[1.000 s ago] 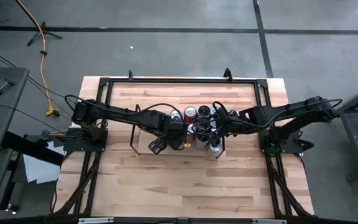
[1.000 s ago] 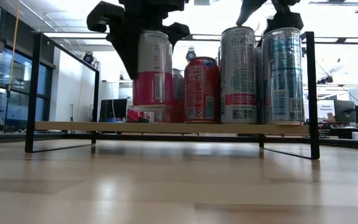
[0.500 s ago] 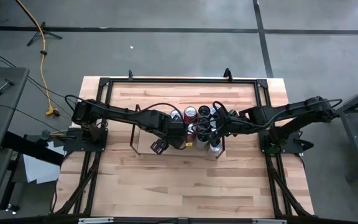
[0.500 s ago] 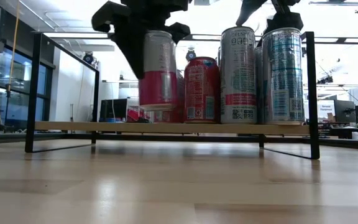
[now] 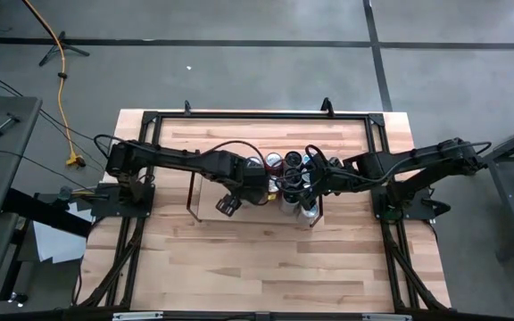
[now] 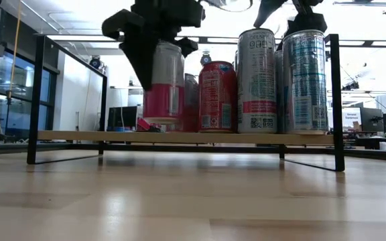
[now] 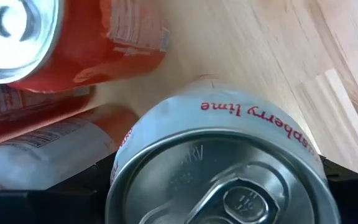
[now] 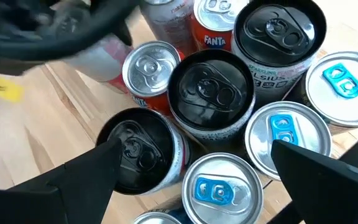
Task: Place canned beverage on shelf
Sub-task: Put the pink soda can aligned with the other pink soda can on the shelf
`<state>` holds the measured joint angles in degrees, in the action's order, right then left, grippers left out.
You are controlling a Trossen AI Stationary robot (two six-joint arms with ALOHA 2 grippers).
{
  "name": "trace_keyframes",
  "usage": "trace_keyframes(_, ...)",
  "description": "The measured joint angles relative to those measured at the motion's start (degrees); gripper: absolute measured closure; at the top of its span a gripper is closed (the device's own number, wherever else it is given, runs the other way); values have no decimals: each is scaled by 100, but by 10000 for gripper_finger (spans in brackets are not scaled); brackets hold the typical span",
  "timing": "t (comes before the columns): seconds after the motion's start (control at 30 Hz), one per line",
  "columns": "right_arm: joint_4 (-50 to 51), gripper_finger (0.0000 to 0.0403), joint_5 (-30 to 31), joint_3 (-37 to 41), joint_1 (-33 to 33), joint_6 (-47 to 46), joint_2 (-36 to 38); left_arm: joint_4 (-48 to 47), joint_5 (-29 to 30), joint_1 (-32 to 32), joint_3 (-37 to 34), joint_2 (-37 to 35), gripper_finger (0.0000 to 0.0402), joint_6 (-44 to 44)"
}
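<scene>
Now the left gripper (image 6: 154, 50) grips a pink-and-white can (image 6: 163, 87) just above the shelf (image 6: 179, 137), beside the standing cans (image 6: 260, 80). Next, I judge: lower it flat, then release. The right gripper (image 5: 315, 183) hovers open over the cluster.

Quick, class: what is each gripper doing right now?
Left gripper: closed on the white and pink can, above the shelf.
Right gripper: open, empty, over the grouped cans.
</scene>
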<state>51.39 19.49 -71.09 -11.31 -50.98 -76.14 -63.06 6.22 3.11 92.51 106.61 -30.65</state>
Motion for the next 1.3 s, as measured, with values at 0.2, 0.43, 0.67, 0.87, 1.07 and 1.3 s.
trace_keyframes(0.2, -131, 4, 2, 0, 0, -2, 0, -12, -76, -67, 0, 11, 126, 4)
trace_keyframes(0.43, -242, 4, 2, 0, 0, -2, 0, -14, -428, -74, 0, 11, 114, -140)
trace_keyframes(0.67, -251, 4, 2, 0, 0, -2, 0, -6, -435, -85, 7, 4, 79, -149)
trace_keyframes(0.87, -257, 4, 2, 0, 0, -2, 0, -11, -416, -85, 7, 4, 66, -103)
trace_keyframes(1.07, -259, 4, 4, 0, 0, 0, 0, -214, 43, -80, 175, -135, 66, -101)
trace_keyframes(1.3, -266, 4, 7, 0, 0, 48, 2, -534, 104, -93, 437, -502, 66, -90)
